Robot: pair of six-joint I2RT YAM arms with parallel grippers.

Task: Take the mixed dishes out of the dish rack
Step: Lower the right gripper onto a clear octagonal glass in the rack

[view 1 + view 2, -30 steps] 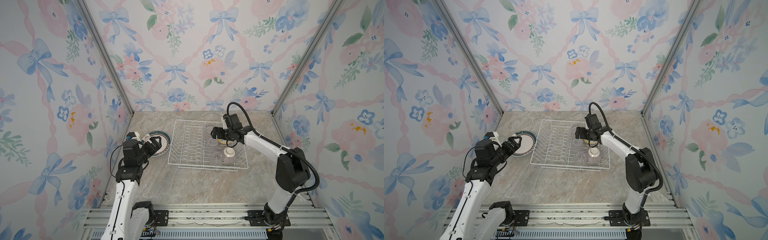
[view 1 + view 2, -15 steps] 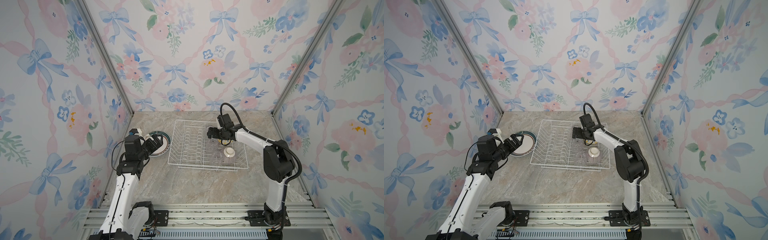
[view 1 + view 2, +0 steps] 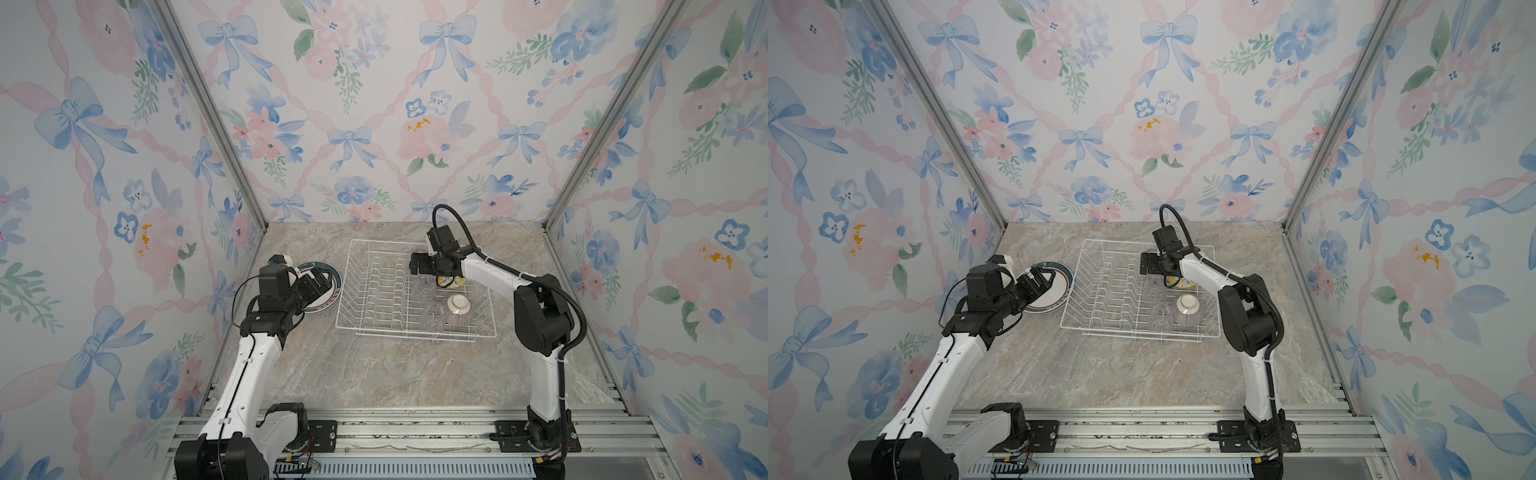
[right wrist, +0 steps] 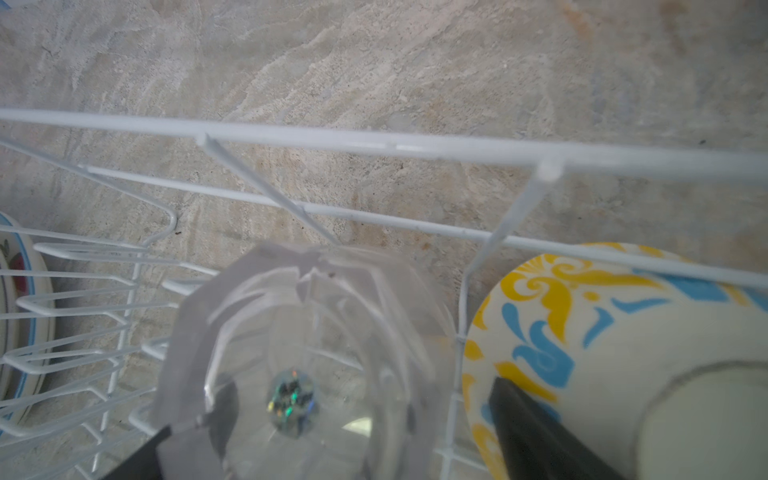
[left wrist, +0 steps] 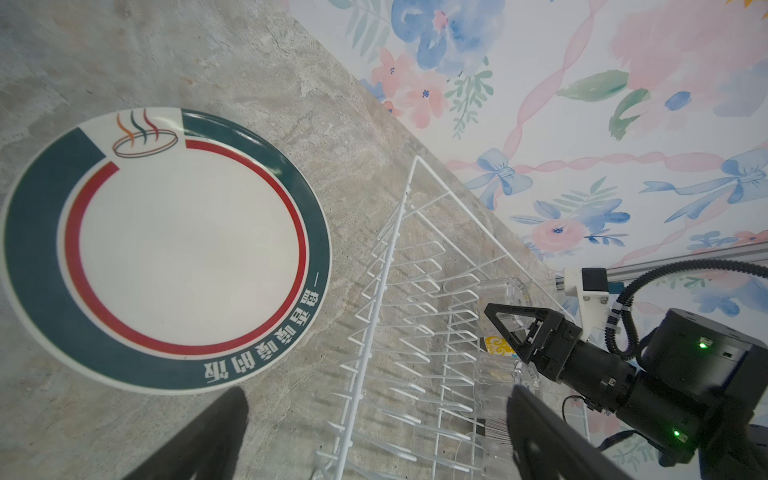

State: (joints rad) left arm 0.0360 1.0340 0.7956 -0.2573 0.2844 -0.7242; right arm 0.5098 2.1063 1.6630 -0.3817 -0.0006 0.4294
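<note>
The white wire dish rack (image 3: 415, 331) (image 3: 1133, 331) stands mid-table. In its right half are two clear glass cups (image 3: 424, 286) (image 3: 434, 311), an upturned purplish striped bowl (image 3: 457, 309) (image 3: 1188, 309) and a yellow-blue patterned bowl (image 3: 452, 283) (image 4: 602, 332). My right gripper (image 3: 415, 266) (image 4: 332, 449) is open at the rack's far side. Its fingers straddle a third upturned glass cup (image 4: 299, 332) without touching it. A teal-rimmed plate (image 3: 332, 286) (image 5: 166, 249) lies flat on the table left of the rack. My left gripper (image 3: 318, 284) (image 5: 374, 440) hovers open and empty by it.
The marble tabletop (image 3: 374, 374) is enclosed by floral walls on three sides, with a metal rail along the front. The edge of another plate (image 4: 12, 299) with a red print shows beyond the rack's prongs. The rack's left rows of prongs (image 3: 374, 286) hold nothing.
My right gripper has slid leftward along the rack's far side and now sits over the far glass cup. The left gripper has barely shifted beside the plate.
</note>
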